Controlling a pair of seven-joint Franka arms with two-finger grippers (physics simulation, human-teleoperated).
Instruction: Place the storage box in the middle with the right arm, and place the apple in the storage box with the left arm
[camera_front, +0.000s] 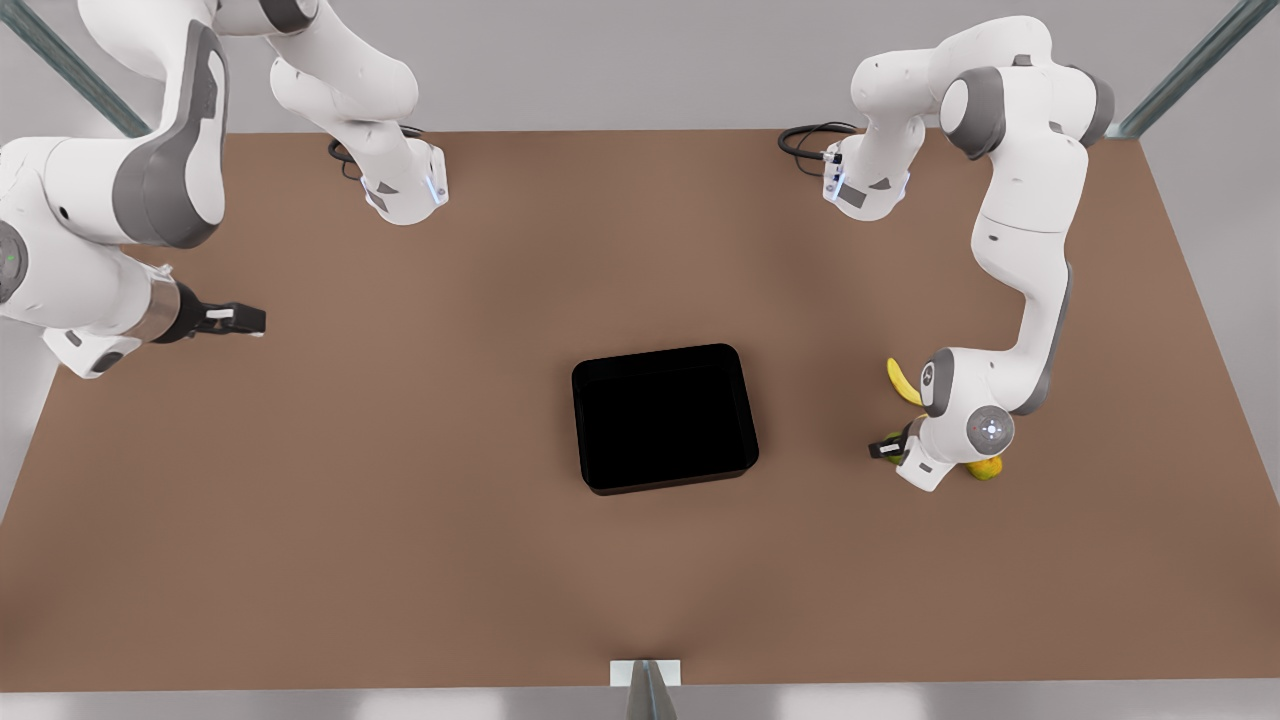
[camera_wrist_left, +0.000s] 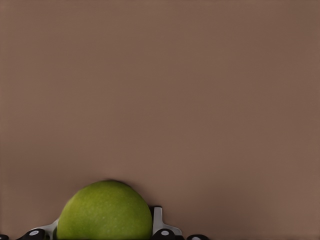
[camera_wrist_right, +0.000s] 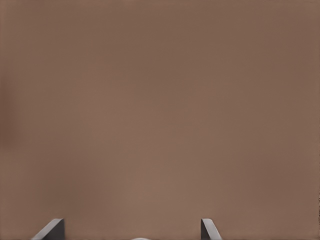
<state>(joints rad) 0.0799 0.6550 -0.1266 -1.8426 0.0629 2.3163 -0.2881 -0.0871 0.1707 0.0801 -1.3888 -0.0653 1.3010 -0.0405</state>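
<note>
The black storage box (camera_front: 664, 417) sits empty at the middle of the brown table. The green apple (camera_wrist_left: 104, 212) lies between the fingers (camera_wrist_left: 158, 220) of my left gripper (camera_front: 886, 447), which is shut on it low over the table at the front view's right; a sliver of the apple (camera_front: 896, 458) peeks out beside that wrist. My right gripper (camera_front: 250, 320) hovers at the front view's left, far from the box. Its fingertips (camera_wrist_right: 52, 229) stand wide apart over bare table, so it is open and holds nothing.
A yellow banana (camera_front: 903, 382) and a yellow-orange round fruit (camera_front: 985, 467) lie close against the left arm's wrist. Both arm bases (camera_front: 405, 185) stand at the table's far edge. A small mount (camera_front: 645, 675) sits at the near edge.
</note>
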